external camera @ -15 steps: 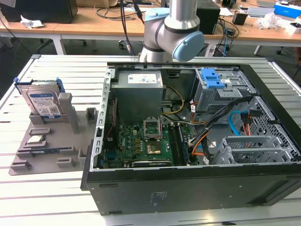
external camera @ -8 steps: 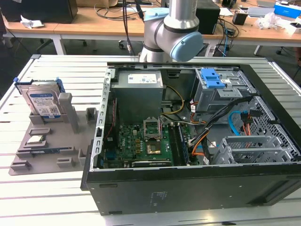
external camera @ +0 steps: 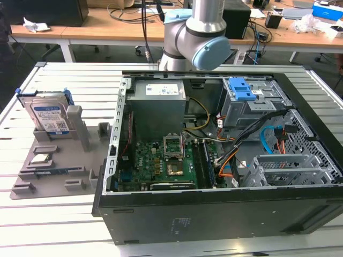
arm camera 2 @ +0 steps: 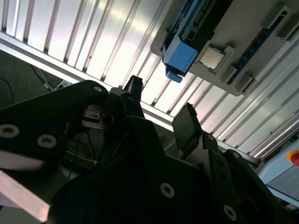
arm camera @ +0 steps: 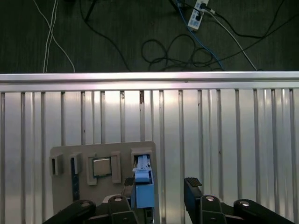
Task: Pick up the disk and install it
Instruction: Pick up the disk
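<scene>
Two gripper fingers hang spread over the slatted table, disk just beneath. Cables litter the floor beyond.

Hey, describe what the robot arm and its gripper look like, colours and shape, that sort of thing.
In the exterior view the arm is a thick silver-grey tube with rounded joints and light blue end caps. In the second wrist view the gripper is matt black, with two angular fingers and linkage plates studded with round silver screws.
</scene>
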`<action>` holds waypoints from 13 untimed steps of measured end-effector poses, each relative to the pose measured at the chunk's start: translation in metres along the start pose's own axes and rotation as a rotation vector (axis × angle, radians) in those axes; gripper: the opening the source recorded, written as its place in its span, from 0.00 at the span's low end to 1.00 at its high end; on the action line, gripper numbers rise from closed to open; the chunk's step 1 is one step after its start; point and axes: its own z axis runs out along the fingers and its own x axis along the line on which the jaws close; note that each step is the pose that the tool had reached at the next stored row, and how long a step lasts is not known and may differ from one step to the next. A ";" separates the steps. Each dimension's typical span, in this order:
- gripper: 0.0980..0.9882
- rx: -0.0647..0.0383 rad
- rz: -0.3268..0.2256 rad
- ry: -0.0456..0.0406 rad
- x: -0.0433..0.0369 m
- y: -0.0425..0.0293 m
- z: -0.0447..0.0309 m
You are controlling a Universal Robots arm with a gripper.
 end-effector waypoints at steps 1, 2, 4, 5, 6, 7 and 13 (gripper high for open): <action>0.50 0.000 0.000 0.0000 -0.0016 -0.0001 0.0000; 0.50 0.000 0.000 0.0000 -0.0031 -0.0001 0.0001; 0.50 0.000 0.000 0.0000 -0.0064 -0.0003 0.0002; 0.50 0.000 -0.001 0.0000 -0.0087 -0.0003 0.0002; 0.50 0.000 -0.001 0.0000 -0.0103 -0.0004 0.0002; 0.50 0.000 -0.001 0.0000 -0.0138 -0.0005 0.0003; 0.50 0.000 -0.002 0.0000 -0.0282 -0.0011 0.0006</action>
